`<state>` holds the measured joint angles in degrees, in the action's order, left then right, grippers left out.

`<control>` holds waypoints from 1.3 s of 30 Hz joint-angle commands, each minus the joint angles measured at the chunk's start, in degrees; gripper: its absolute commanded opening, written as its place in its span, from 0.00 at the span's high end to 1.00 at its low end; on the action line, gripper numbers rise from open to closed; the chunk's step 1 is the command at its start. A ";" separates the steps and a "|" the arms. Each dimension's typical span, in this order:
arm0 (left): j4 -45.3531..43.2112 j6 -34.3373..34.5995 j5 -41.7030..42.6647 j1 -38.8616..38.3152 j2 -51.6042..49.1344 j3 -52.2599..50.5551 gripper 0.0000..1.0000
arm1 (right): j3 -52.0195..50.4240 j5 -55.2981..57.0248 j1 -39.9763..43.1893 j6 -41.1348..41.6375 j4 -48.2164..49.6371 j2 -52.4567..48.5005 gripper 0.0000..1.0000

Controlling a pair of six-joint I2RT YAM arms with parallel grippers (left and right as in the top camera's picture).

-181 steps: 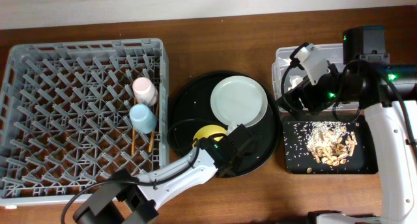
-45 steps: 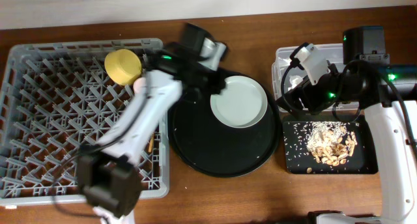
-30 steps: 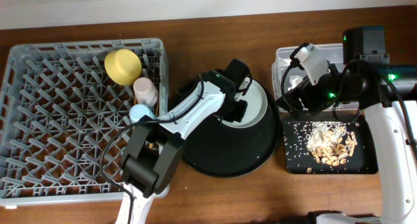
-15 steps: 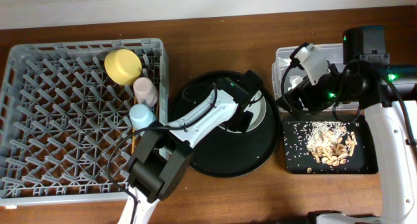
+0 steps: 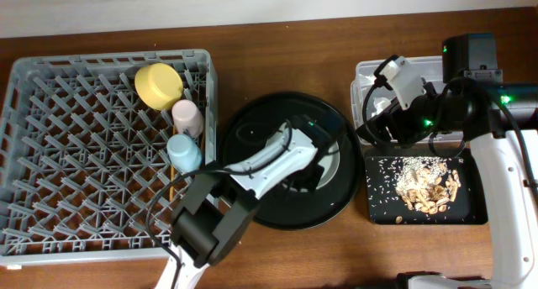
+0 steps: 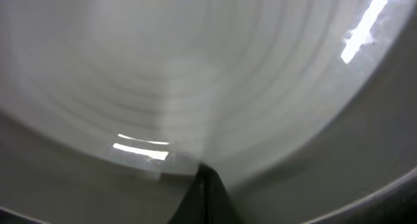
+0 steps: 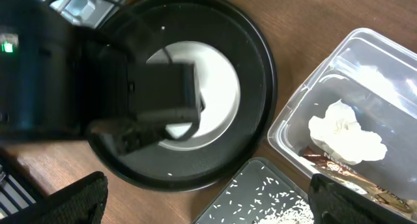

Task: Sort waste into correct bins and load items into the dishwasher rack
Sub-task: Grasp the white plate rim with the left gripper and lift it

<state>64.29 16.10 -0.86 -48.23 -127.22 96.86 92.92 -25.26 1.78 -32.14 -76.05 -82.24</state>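
The pale plate (image 5: 338, 148) lies on the round black tray (image 5: 277, 209). My left gripper (image 5: 313, 159) is down on the plate; the left wrist view shows the plate (image 6: 195, 68) filling the frame and the fingers (image 6: 205, 182) together as one dark wedge. The yellow bowl (image 5: 160, 85), pink cup (image 5: 187, 117), blue cup (image 5: 183, 152) and chopsticks (image 5: 171, 186) are in the dishwasher rack (image 5: 50, 155). My right gripper (image 7: 221, 201) is open and empty above the corner of the clear tub (image 7: 290, 123), which holds the tissue (image 7: 345, 133) and wrapper (image 7: 348, 170).
The shallow black tray (image 5: 376, 212) holds food scraps (image 5: 429, 188) and rice grains, right of the round tray. The clear tub (image 5: 363, 70) sits behind it. My right arm hangs over both. The plate also shows in the right wrist view (image 7: 218, 74).
My left arm left the yellow bowl in the rack and swung right and down onto the plate. The plate has shifted slightly toward the front. My right arm has not moved.
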 commanded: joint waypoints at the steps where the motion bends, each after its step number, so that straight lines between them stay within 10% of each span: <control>1: 3.26 0.55 0.07 -1.86 0.46 -1.36 0.99 | 1.11 0.48 0.11 -0.37 -0.02 0.48 0.01; 10: 4.63 1.49 -6.80 2.36 12.57 -1.01 0.85 | 1.11 0.48 0.11 -0.37 -0.02 0.48 0.01; 13: 4.31 2.62 -7.34 5.64 15.15 -1.01 0.30 | 1.11 0.48 0.11 -0.37 -0.02 0.48 0.01; 15: 4.28 3.61 -7.06 8.00 15.39 -1.05 0.24 | 1.11 0.48 0.11 -0.37 -0.02 0.48 0.01; 25: -10.78 1.62 0.70 12.52 14.29 -12.92 0.48 | 1.11 0.48 0.11 -0.37 -0.02 0.48 0.01; 39: -28.57 1.66 1.11 12.39 14.29 -26.95 0.48 | 1.11 0.48 0.11 -0.37 0.00 0.48 0.01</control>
<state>37.36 18.00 -0.78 -35.86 -112.42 72.58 92.92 -25.26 1.78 -32.12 -76.07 -82.24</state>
